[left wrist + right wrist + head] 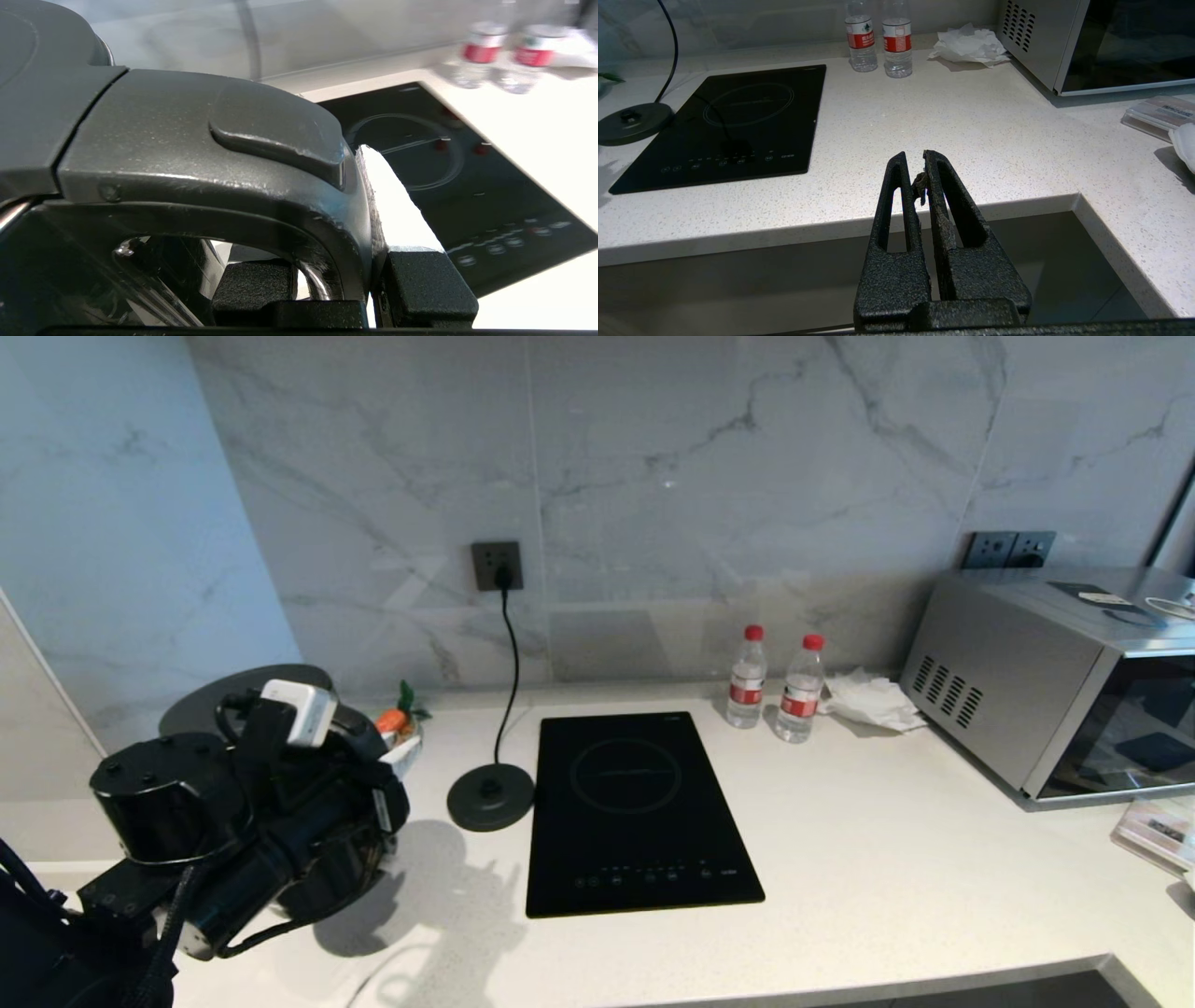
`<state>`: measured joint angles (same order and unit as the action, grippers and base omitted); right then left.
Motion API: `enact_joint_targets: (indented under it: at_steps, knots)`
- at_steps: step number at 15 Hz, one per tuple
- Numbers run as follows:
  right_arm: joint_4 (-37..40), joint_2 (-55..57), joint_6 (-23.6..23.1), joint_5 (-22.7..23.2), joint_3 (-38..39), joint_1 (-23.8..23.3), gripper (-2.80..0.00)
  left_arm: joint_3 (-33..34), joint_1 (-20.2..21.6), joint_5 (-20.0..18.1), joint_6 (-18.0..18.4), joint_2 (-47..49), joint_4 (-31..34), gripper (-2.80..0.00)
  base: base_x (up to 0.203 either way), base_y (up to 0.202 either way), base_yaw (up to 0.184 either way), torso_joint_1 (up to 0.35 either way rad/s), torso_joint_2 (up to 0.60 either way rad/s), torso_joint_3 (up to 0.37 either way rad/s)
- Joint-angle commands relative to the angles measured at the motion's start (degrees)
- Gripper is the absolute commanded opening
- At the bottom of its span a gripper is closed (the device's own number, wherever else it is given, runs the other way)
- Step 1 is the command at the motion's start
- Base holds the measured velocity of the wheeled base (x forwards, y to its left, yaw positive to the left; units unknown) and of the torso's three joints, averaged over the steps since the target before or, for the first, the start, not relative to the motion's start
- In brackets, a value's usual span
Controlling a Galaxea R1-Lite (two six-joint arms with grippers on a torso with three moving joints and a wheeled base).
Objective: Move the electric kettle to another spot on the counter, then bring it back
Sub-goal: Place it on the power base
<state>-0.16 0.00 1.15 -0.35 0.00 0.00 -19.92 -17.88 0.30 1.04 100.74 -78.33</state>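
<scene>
**Inspector A:** Left gripper [369,275]?

**Inspector B:** Clamped on the loop handle [261,177] of the electric kettle [159,803]. In the left wrist view one finger [423,284] lies on the handle's outer side, the other inside the loop. The kettle's round lid [154,782] sits on the far side of the handle from the gripper.

**Inspector A:** Where is the kettle?

**Inspector B:** With the gripper, at the left end of the table [887,877], off its base disc [490,795]. Whether it touches the table cannot be determined; the arm hides its underside.

**Inspector A:** Surroundings, taken from that gripper?

**Inspector B:** The corded base disc lies to the right of it, toward the hob, unoccupied. The induction hob [635,807] lies just past the disc. Two water bottles [775,686] stand well apart from the gripper, behind the hob's far corner. The microwave [1046,686] is farthest off.

**Inspector A:** Right gripper [915,163]?

**Inspector B:** Fingers together, holding nothing, hanging in front of the table's edge; the hob and bottles lie ahead of it.
</scene>
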Motion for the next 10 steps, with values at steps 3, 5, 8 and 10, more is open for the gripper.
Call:
enact_joint_targets:
  at_steps: [3, 5, 8, 10]
  knots:
    - [0.0, 0.0, 0.0, 0.0, 0.0, 0.0, -2.80, -10.6, -6.6, 0.0, -0.1, 4.7, 2.2, -2.80, 0.000, 0.000, 0.000, 0.000, 0.00, 0.000]
    - [0.0, 0.0, 0.0, 0.0, 0.0, 0.0, -2.80, -15.8, -10.2, 0.2, -0.1, 7.6, 3.4, -2.80, 0.000, 0.000, 0.000, 0.000, 0.00, 0.000]
    - [0.0, 0.0, 0.0, 0.0, 0.0, -0.1, -2.80, -20.8, -12.8, 0.2, -0.1, 12.2, 4.2, -2.80, 0.000, 0.000, 0.000, 0.000, 0.00, 0.000]
    - [0.0, 0.0, 0.0, 0.0, 0.0, 0.0, -2.80, -23.4, -13.7, 0.4, -0.1, 14.8, 4.2, -2.80, 0.000, 0.000, 0.000, 0.000, 0.00, 0.000]
